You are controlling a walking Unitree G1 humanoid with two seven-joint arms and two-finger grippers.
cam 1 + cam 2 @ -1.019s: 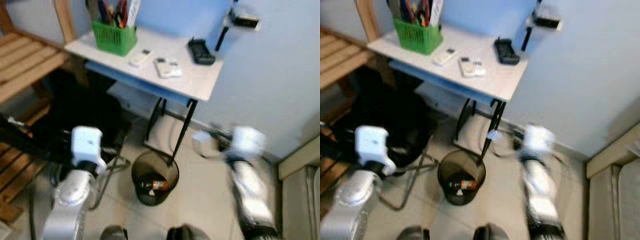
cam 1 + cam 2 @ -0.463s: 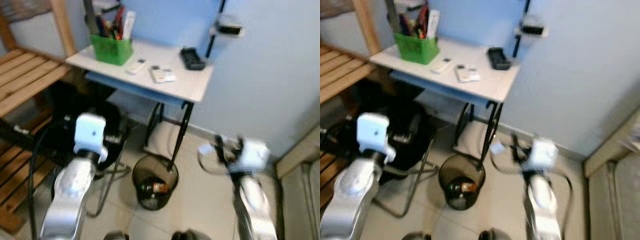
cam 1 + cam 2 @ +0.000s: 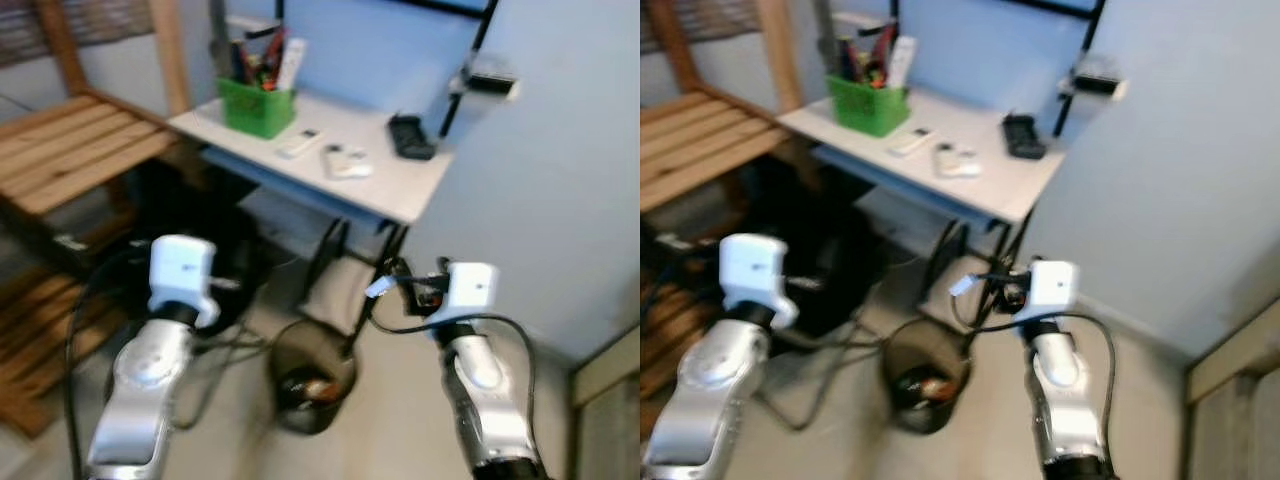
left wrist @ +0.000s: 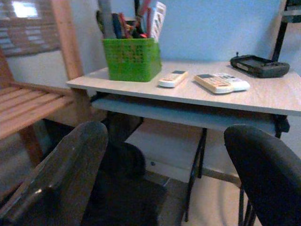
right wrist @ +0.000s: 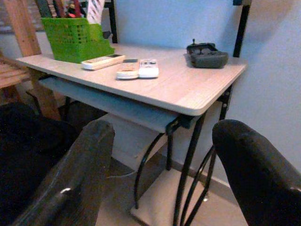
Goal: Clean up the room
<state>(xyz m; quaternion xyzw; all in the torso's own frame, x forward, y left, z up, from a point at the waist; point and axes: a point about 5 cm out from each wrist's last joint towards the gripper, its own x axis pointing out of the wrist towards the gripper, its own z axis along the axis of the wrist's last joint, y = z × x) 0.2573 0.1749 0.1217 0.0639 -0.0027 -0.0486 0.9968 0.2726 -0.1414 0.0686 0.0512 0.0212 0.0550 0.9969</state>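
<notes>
Both claws (image 4: 164, 155) (image 5: 160, 160) higher — desk (image 3: 400, 185) nearer

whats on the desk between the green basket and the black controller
Three remote controls lie between the green basket and the black controller: one long white remote nearest the basket, then two shorter remotes side by side. Clearest in the right wrist view.

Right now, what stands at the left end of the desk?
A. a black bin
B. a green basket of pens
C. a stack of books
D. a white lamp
B: the green basket, stuffed with pens and similar items, stands at the left end of the desk, with the remotes lying beside it.
</notes>
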